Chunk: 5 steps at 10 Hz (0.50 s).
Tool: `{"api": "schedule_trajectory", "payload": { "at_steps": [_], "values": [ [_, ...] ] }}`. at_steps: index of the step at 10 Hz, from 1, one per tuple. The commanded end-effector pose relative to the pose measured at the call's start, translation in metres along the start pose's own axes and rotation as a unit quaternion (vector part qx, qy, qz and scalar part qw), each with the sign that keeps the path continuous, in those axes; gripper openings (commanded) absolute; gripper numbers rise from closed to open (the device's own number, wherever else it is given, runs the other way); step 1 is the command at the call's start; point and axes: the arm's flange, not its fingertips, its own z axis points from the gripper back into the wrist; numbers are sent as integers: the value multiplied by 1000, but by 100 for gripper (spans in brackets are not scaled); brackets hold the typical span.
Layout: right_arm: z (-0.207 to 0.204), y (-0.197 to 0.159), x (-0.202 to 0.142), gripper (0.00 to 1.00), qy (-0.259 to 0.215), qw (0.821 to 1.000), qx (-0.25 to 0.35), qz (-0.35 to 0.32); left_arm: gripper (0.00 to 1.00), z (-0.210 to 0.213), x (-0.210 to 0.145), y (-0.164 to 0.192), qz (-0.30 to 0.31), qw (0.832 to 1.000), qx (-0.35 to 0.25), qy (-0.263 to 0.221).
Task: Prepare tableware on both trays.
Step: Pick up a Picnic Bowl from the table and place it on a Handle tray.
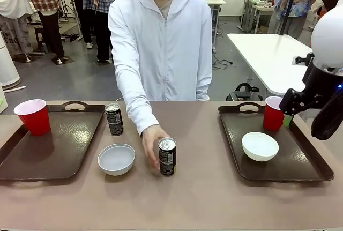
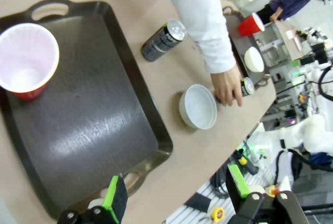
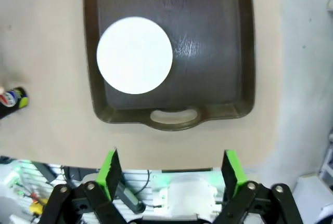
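Note:
Two dark brown trays lie on the table. On the left tray point(image 1: 59, 156) stands a red cup point(image 1: 33, 116). A black can point(image 1: 113, 119) stands on the table just right of that tray, and a white bowl point(image 1: 116, 158) sits in front of it. A person's hand point(image 1: 151, 144) holds a second black can point(image 1: 167, 156) at the table's middle. The right tray point(image 1: 286, 172) carries a red cup point(image 1: 273, 113) and a white bowl point(image 1: 260, 146). My right gripper point(image 3: 169, 174) hangs open and empty above that tray's near handle point(image 3: 174, 116). My left gripper point(image 2: 176, 193) is open and empty over the left tray's end point(image 2: 78, 130).
My right arm point(image 1: 321, 89) stands at the right tray's near end. The person leans over the table's far edge, forearm reaching across the middle. White tables and other people are in the background.

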Motion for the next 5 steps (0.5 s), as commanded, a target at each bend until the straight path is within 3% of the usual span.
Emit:
{"api": "schedule_trajectory", "payload": {
  "at_steps": [1, 5],
  "values": [
    [-21, 0, 11, 100, 8, 1000, 2, -6, 100, 1, 0, 0, -3, 1000, -7, -4],
    [-21, 0, 11, 100, 8, 1000, 2, -6, 100, 1, 0, 0, -3, 1000, -7, -4]
  ]
}}
